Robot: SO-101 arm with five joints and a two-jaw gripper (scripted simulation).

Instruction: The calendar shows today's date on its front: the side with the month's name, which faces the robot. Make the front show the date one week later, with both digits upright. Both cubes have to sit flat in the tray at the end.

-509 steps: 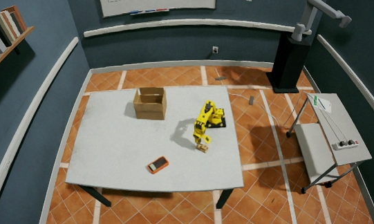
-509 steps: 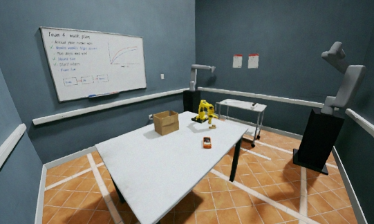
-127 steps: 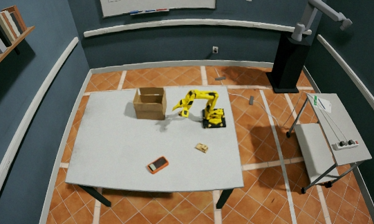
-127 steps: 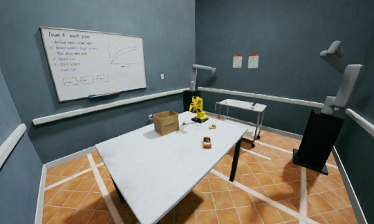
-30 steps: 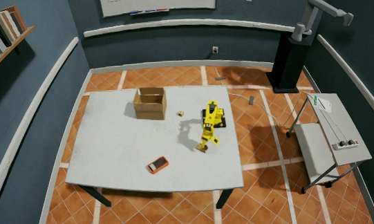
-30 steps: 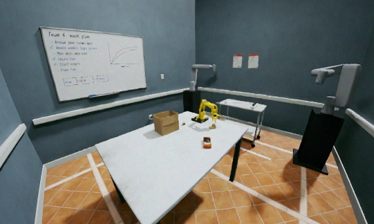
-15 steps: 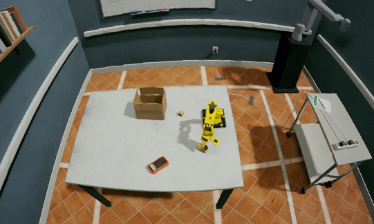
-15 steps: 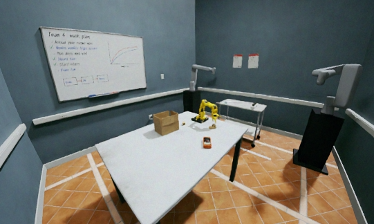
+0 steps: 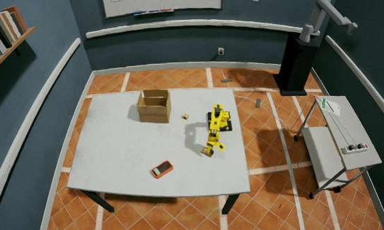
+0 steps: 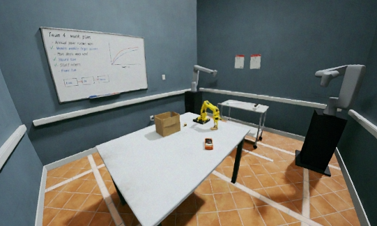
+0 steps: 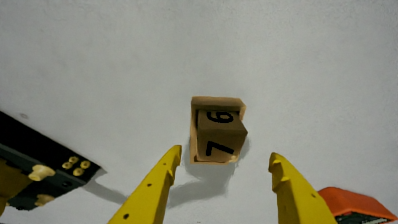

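Observation:
The small wooden tray (image 11: 218,101) (image 9: 204,152) (image 10: 214,128) stands on the table below my gripper. A wooden cube (image 11: 221,131) sits in it; the wrist view shows a sideways 7 on one face and a sideways 6 or 9 on the adjoining face. I cannot tell whether this cube lies quite flat, and the month's name is not readable. A second small cube (image 9: 185,116) (image 10: 185,124) lies on the table away from the tray, its digits too small to read. My gripper (image 11: 226,151) is open and empty, with its fingertips apart and the tray seen between and beyond them.
An open cardboard box (image 9: 154,113) (image 10: 167,127) stands beyond the loose cube. An orange multimeter (image 9: 162,169) (image 10: 208,144) (image 11: 356,202) lies on the table (image 9: 111,152) on the other side of the tray. The arm's black base (image 9: 228,126) is near the table's edge.

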